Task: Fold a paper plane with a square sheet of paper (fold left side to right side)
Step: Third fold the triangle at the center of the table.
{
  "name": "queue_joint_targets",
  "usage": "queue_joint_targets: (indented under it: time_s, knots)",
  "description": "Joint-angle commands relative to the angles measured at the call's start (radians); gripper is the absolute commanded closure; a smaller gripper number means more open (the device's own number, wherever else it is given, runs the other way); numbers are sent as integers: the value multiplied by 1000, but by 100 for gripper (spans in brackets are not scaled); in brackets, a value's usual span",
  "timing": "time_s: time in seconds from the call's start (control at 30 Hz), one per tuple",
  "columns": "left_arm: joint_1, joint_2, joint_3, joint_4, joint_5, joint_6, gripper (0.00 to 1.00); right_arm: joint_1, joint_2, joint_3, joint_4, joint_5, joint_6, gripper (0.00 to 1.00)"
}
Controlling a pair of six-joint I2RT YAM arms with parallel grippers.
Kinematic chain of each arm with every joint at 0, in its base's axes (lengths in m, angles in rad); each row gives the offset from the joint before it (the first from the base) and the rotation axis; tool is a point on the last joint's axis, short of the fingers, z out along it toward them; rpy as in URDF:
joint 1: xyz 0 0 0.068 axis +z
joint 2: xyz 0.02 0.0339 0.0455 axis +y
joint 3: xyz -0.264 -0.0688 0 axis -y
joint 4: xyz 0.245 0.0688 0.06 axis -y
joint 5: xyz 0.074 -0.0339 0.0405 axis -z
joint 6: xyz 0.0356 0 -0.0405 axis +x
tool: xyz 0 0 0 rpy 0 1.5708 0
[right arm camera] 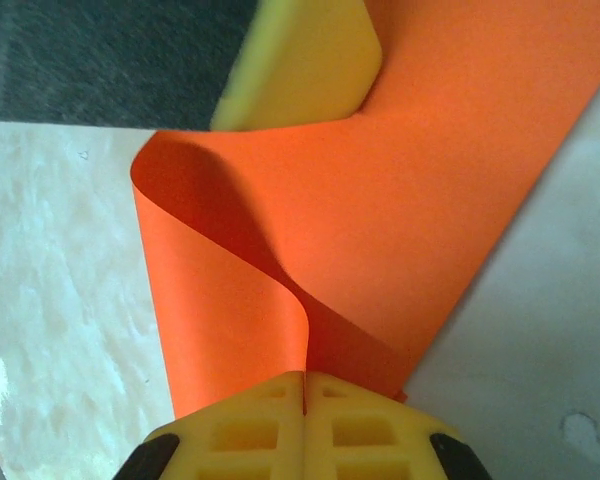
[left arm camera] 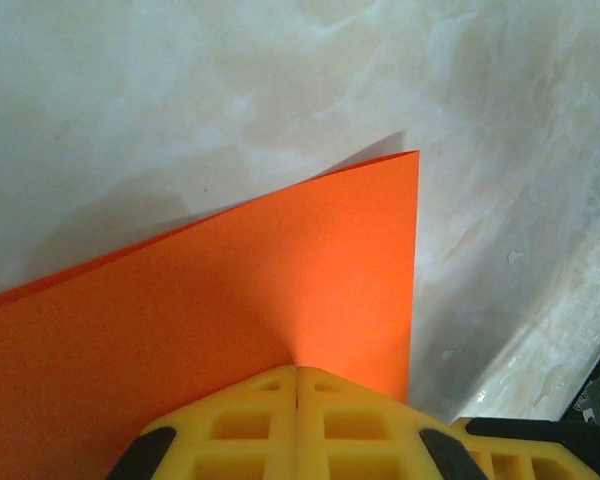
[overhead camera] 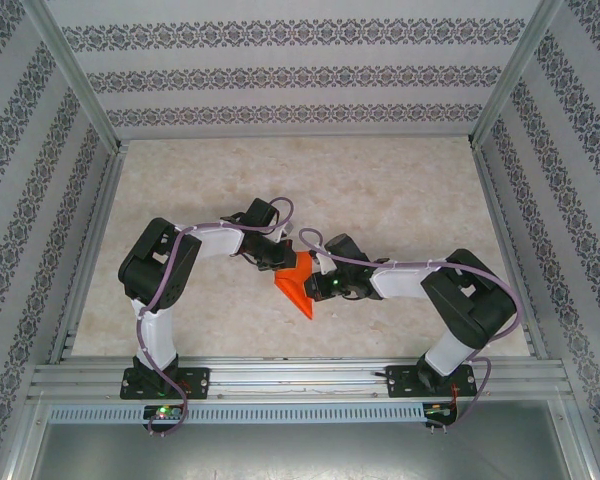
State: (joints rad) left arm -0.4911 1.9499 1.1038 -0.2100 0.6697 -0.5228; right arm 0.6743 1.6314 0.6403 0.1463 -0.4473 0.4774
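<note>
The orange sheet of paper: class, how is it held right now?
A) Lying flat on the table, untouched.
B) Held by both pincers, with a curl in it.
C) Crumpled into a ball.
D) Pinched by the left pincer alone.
B: the left pincer presses down on the sheet of paper in its wrist view, and the right pincer is shut on a curled part of it in its own.

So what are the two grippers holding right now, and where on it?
Both hold the square sheet of paper: the left gripper presses down on it near a corner, the right gripper pinches a curled-up edge.
</note>
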Motion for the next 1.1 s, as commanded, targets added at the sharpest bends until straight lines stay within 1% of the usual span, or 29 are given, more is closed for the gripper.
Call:
queue_joint_targets:
  time_s: [0.0,0.37,0.77,1.07]
  knots:
    - [-17,27,-5,-60,-58,16,100,5,-28,-7,4,-30,17,100]
    - [-17,27,-8,-60,-58,18,100,21,-15,-4,10,-42,27,100]
    - [-17,27,-5,-64,-58,18,100,18,8,-4,4,7,36,100]
    - [-17,27,-4,-66,-59,18,100,15,13,10,-10,14,28,100]
